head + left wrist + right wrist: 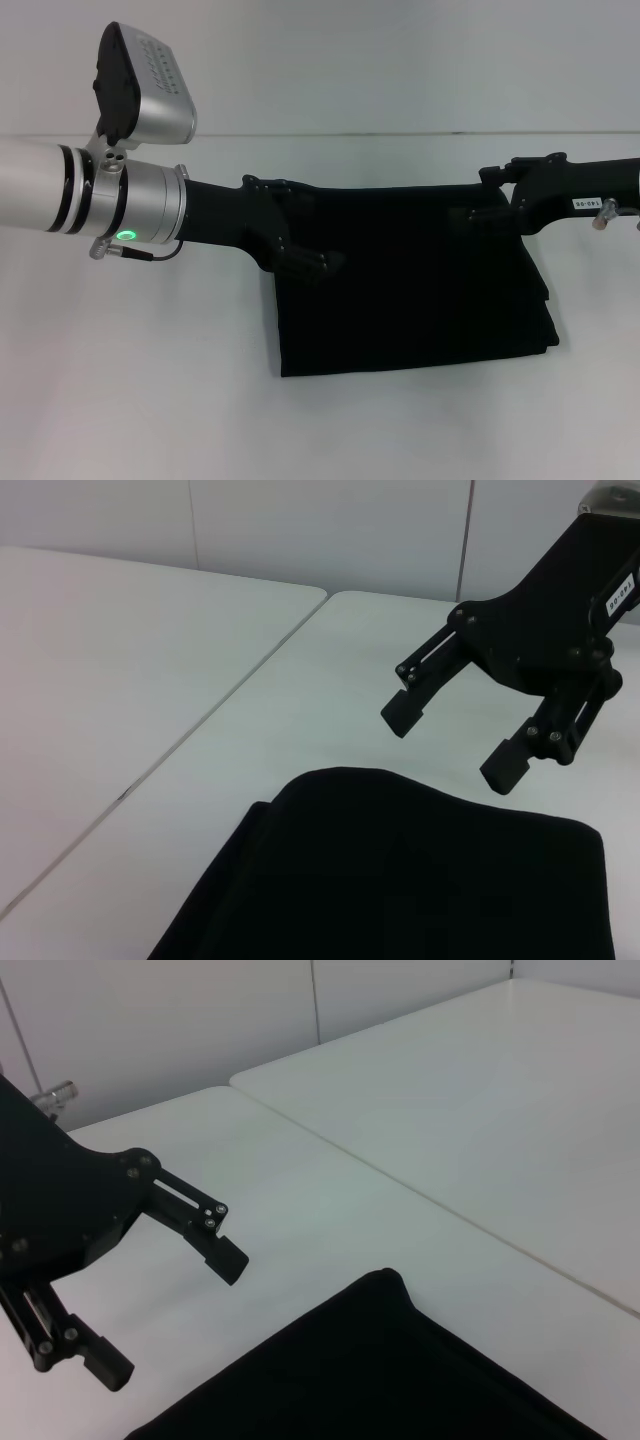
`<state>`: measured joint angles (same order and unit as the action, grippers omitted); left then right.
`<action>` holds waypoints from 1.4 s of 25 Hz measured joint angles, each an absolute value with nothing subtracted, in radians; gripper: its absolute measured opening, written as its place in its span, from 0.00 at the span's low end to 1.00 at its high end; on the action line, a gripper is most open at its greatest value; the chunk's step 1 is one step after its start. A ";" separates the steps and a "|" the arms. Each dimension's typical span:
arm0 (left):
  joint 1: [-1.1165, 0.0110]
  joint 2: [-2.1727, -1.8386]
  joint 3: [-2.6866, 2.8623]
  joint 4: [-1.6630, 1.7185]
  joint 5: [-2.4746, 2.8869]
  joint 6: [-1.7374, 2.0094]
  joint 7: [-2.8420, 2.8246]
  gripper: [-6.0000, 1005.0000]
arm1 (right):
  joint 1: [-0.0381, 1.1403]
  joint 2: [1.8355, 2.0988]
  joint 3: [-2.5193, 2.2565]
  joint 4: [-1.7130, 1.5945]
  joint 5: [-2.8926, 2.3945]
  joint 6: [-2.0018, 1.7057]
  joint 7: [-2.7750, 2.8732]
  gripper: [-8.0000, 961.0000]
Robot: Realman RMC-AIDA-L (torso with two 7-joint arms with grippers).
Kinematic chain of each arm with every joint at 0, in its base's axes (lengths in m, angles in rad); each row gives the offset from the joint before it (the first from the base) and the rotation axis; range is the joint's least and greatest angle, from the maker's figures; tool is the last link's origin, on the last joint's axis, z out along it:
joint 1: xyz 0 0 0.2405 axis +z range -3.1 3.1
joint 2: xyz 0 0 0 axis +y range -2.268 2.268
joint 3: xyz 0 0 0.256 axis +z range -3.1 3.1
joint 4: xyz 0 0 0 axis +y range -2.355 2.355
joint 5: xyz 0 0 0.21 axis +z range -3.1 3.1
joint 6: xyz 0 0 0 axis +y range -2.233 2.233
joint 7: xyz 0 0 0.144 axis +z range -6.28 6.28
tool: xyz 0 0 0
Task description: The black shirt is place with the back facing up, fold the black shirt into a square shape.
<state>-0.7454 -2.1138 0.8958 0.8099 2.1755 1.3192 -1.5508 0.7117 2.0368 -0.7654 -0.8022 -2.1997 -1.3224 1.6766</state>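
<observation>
I'm hovering both released end effectors, left (165, 1295) and right (455, 742), above the limp shirt (410, 290); beneath each, its far corners look pinchable.

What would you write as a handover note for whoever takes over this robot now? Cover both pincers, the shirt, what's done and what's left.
Left pincer: open, empty, by the shirt's far left corner.
Right pincer: open, empty, by its far right corner.
Black shirt: folded into a roughly square stack on the white table.
To do: probably only pull both arms back; the stack's right edge looks slightly uneven.
</observation>
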 joint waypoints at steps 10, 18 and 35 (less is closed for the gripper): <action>-0.745 -2.112 0.896 0.813 2.177 1.320 -1.550 0.92 | 0.718 2.037 -0.762 -0.799 -2.200 -1.318 1.682 0.90; -0.734 -2.113 0.894 0.848 2.170 1.345 -1.564 0.91 | 0.722 2.030 -0.760 -0.791 -2.188 -1.317 1.701 0.90; -0.728 -2.114 0.894 0.850 2.169 1.347 -1.566 0.92 | 0.724 2.028 -0.762 -0.791 -2.186 -1.321 1.704 0.90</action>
